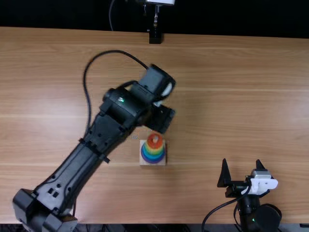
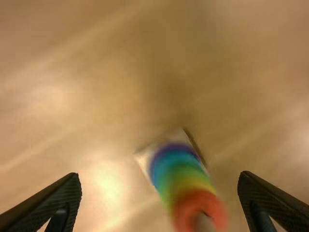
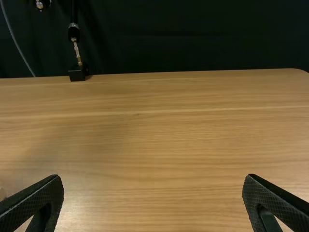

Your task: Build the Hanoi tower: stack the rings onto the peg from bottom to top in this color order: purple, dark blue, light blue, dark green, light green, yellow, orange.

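Observation:
My left gripper (image 1: 162, 119) is just above and beyond the ring stack in the top view. In its wrist view the left gripper (image 2: 159, 176) stands open, its fingers wide apart around nothing. The orange ring (image 1: 155, 141) tops the stack, with yellow, green and blue bands beneath and the purple ring (image 1: 153, 160) lowest, on a pale square base (image 1: 146, 163). The left wrist view also has the orange ring (image 2: 184, 211), the peg's tip (image 2: 205, 223) inside it and the base (image 2: 143, 160). My right gripper (image 1: 242, 165) is open near the front edge; the right gripper (image 3: 153, 180) holds nothing.
A black stand (image 1: 155, 37) is at the table's far edge, with a dark curtain (image 3: 193, 38) behind. The left arm (image 1: 72, 174) stretches diagonally over the table (image 1: 231, 96), left of the stack. A black cable loops beside that arm.

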